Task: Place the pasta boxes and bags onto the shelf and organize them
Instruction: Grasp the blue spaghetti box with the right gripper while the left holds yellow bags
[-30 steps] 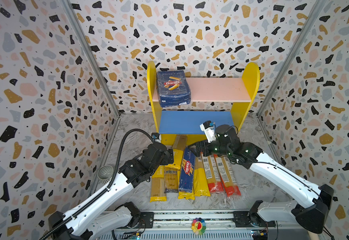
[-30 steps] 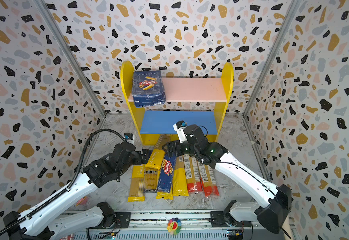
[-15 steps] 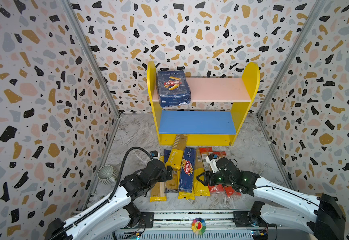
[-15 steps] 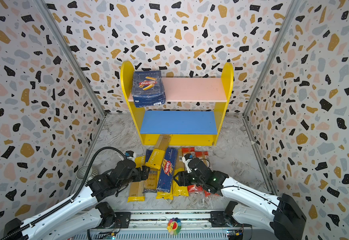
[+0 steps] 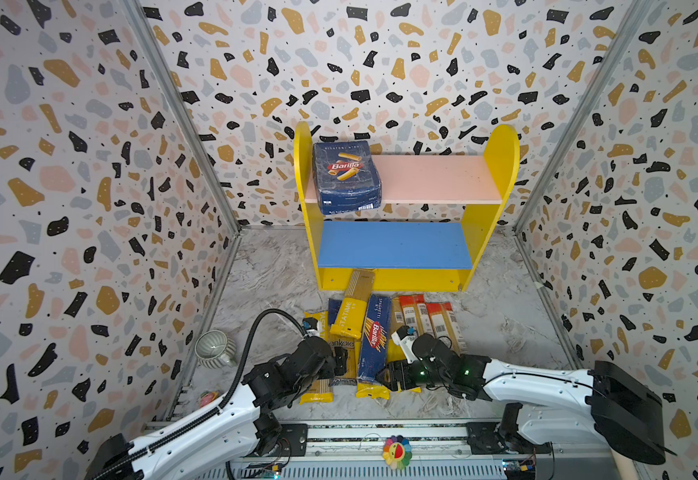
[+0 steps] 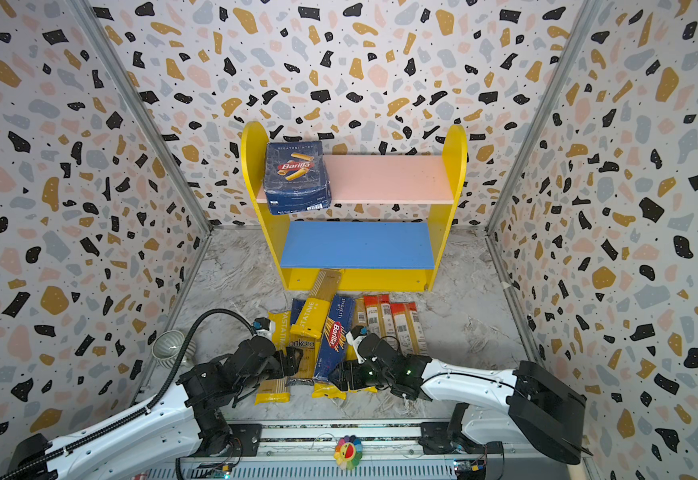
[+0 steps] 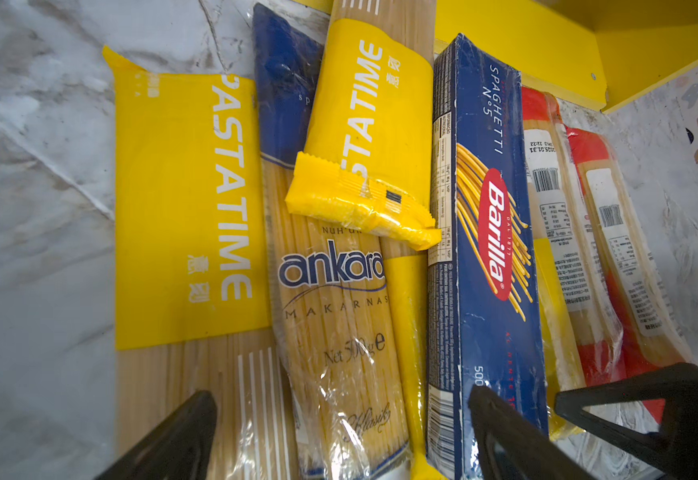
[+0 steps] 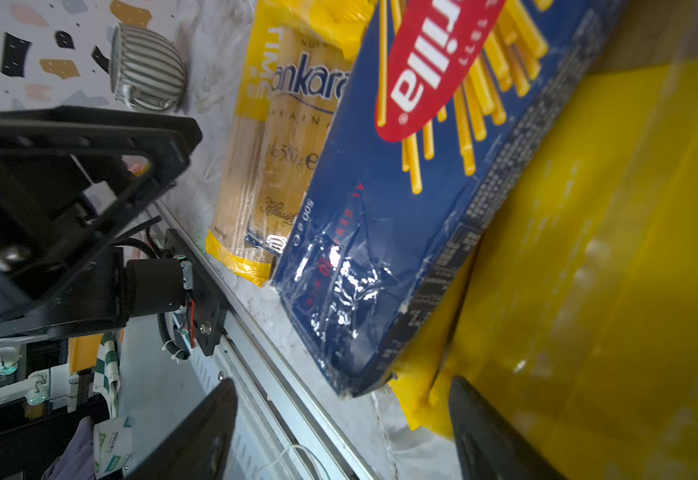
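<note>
The wide pasta box [image 5: 346,176] lies on the pink upper board of the shelf [image 5: 492,232]. On the floor in front, the bags lie side by side: yellow PASTATIME bags [image 7: 189,208], the ankara bag [image 7: 334,316] and red-ended bags [image 5: 426,318]. The narrow Barilla box [image 5: 374,336] sits tilted among them. My left gripper [image 7: 339,440] is open and straddles the ankara bag's near end, one finger over a PASTATIME bag, the other over the narrow box [image 7: 492,249]. My right gripper [image 8: 339,436] is open at the near corner of the narrow box [image 8: 380,232], beside a yellow bag [image 8: 588,270].
A ribbed grey cup [image 5: 213,348] stands on the floor left of the pile. The metal rail [image 5: 380,432] runs along the front edge on the near side of both grippers. One PASTATIME bag [image 5: 357,286] leans against the shelf's yellow base. Patterned walls close in both sides.
Both arms have pulled back from the shelf front and dropped low to the near ends of the pile. The right gripper came down from the blue lower board.
</note>
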Action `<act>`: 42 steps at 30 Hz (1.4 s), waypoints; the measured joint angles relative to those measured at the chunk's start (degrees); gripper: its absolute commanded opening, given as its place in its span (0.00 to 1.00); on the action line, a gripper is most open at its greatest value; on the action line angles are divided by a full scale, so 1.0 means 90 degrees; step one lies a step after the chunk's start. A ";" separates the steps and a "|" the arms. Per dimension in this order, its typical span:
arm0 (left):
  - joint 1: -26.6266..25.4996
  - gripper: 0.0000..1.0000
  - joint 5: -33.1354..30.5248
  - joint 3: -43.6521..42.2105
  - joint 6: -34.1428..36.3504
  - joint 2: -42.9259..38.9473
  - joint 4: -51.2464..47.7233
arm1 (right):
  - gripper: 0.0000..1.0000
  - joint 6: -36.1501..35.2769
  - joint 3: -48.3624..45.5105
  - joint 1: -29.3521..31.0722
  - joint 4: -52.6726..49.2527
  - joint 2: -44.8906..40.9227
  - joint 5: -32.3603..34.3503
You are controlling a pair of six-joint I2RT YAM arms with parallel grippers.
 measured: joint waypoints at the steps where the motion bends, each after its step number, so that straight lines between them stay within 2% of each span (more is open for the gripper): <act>1: -0.0010 0.95 0.0000 -0.0019 -0.0007 -0.0010 0.0005 | 0.82 0.0027 0.0000 0.0000 0.0087 0.0131 -0.0015; 13: -0.0024 0.93 0.0015 -0.0301 -0.0039 -0.0141 0.0087 | 0.83 0.0177 0.0498 -0.0109 0.0899 0.1392 -0.0308; 19: -0.0024 0.89 0.0017 -0.0459 -0.0039 -0.0085 0.0092 | 0.83 0.0435 0.0408 -0.0362 0.1838 0.1807 -0.0719; 25: -0.0024 0.81 0.0063 -0.0554 -0.0041 0.0095 0.0248 | 0.71 0.0794 -0.0158 -0.0661 0.3147 0.1955 -0.1032; 29: -0.0024 0.78 0.0138 -0.0566 -0.0034 0.0471 0.0452 | 0.63 0.0843 -0.0270 -0.0760 0.3402 0.1970 -0.1166; 36: -0.0024 0.76 0.0146 -0.0483 0.0080 0.1088 0.0882 | 0.59 0.0816 -0.0270 -0.0879 0.3466 0.2018 -0.1382; 42: -0.0024 0.66 0.0131 -0.0257 0.0138 0.1620 0.1064 | 0.56 0.0838 -0.0270 -0.1103 0.3820 0.2280 -0.1749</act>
